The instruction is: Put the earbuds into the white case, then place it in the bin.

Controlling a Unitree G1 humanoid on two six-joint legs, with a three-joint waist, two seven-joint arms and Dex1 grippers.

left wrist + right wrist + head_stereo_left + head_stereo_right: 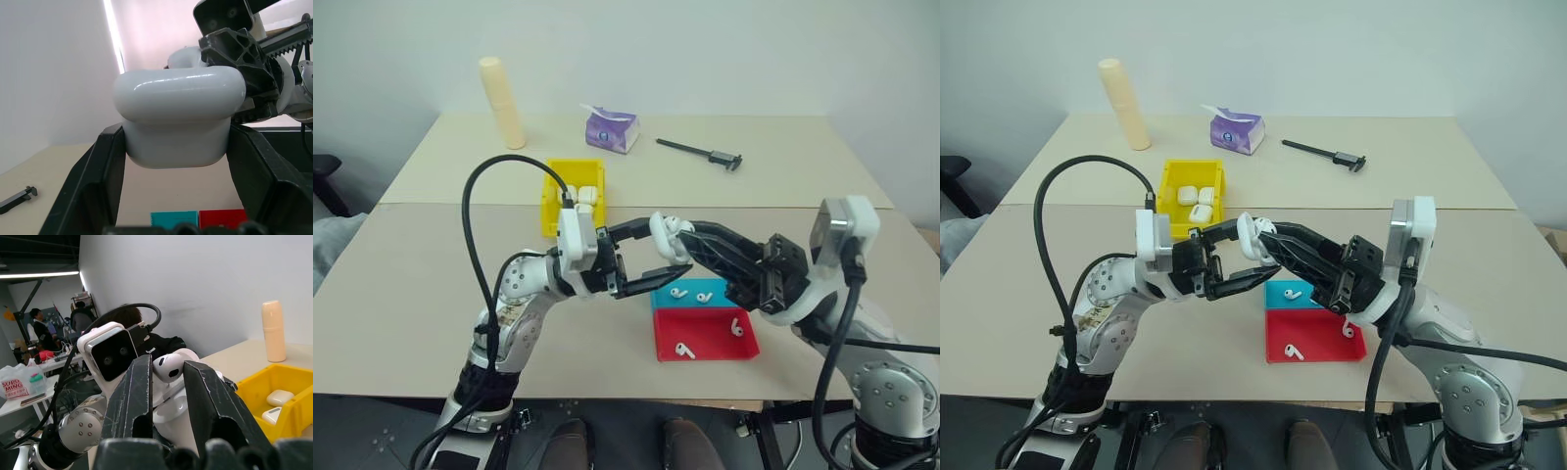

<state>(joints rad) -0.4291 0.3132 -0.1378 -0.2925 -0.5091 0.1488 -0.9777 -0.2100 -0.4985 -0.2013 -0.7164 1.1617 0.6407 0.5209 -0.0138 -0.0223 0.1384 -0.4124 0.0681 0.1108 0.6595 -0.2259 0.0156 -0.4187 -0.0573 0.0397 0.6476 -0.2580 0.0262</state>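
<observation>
My left gripper (664, 247) is shut on a white case (178, 115), held above the table in front of the yellow bin (551, 201). My right gripper (686, 238) comes in from the right and is shut on one of the earbuds (168, 367), pressed against the top of that case (1252, 236). Whether the lid is open is hidden. Two more earbuds lie in the teal tray (717, 285) and two in the red tray (707, 335). The bin holds several white cases (1197, 202).
At the back of the table stand a beige bottle (502, 102), a purple tissue pack (612, 130) and a black caliper (700, 152). The trays sit near the front edge under my right arm. People sit in the room behind (36, 325).
</observation>
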